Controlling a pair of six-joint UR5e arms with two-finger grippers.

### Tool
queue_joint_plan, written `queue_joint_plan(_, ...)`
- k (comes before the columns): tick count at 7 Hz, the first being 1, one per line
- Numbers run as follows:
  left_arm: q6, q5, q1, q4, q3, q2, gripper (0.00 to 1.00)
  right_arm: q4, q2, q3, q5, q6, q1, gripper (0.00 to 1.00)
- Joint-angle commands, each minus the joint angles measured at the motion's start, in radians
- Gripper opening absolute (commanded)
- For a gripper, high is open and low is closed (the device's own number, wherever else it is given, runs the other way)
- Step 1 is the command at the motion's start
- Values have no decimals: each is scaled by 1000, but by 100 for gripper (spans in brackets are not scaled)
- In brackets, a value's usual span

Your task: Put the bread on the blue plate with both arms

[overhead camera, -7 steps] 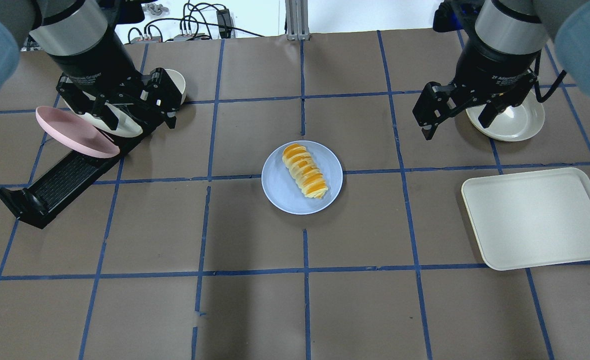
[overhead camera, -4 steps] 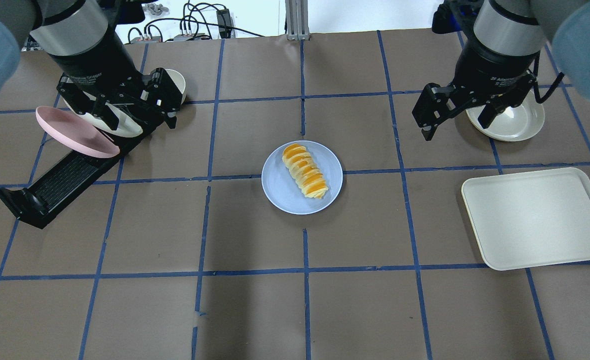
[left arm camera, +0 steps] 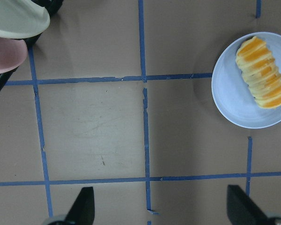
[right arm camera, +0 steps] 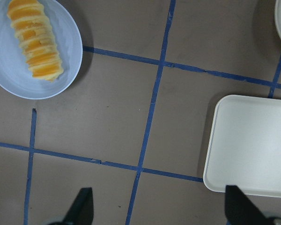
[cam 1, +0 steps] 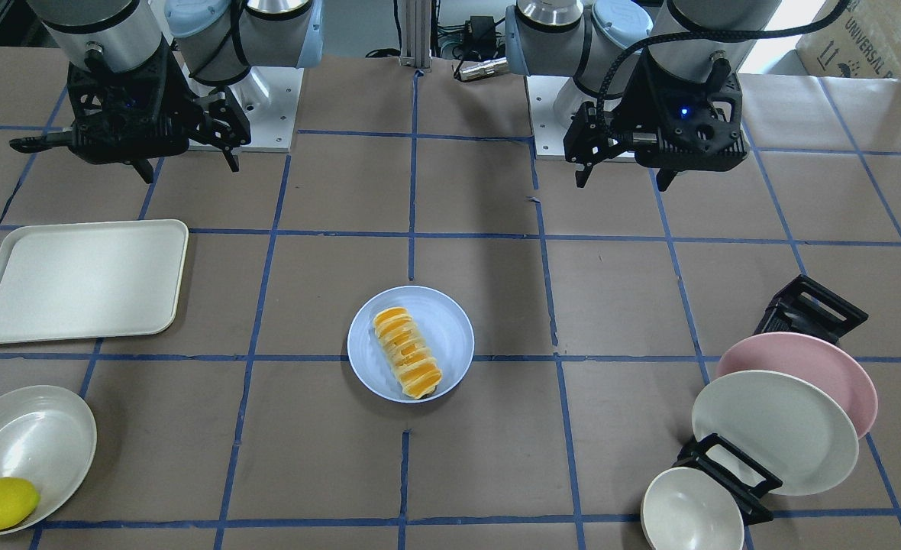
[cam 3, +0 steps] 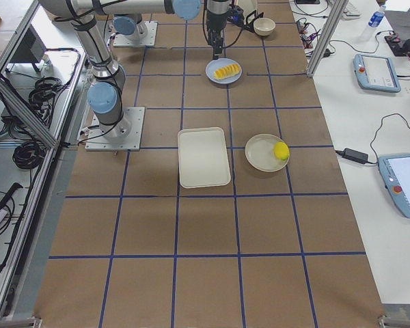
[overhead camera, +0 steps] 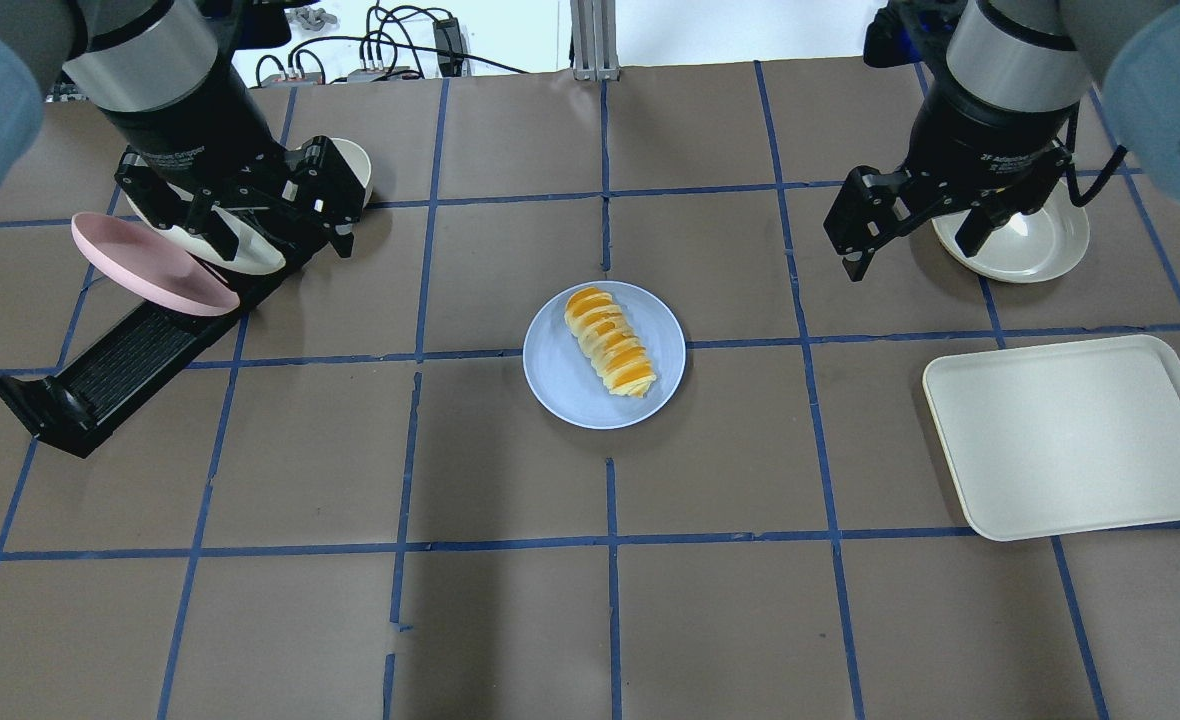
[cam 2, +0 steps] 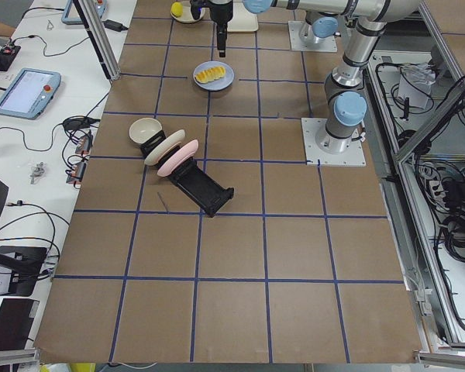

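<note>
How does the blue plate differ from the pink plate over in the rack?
The blue plate lies flat on the table near its middle, while the pink plate stands tilted on edge in the black rack. The blue plate carries the bread; the pink plate carries nothing. Both are round, shallow and plain.

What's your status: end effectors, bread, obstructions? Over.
Left end effector open, empty. Right end effector open, empty. Bread on blue plate. Nothing over the plate.

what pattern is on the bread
Golden-orange crust with pale cream cross stripes on the bread, clearest in the left wrist view.
</note>
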Motion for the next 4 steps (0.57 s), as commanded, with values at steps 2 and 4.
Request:
queue_joint_plan(2, -1, -4, 0, 1, 0, 1, 100, -6, 6, 0, 0, -2, -2, 100)
queue_joint_plan(4, -1, -7, 0, -1, -2, -1, 100, -5, 5, 2, -2, -3, -5, 100)
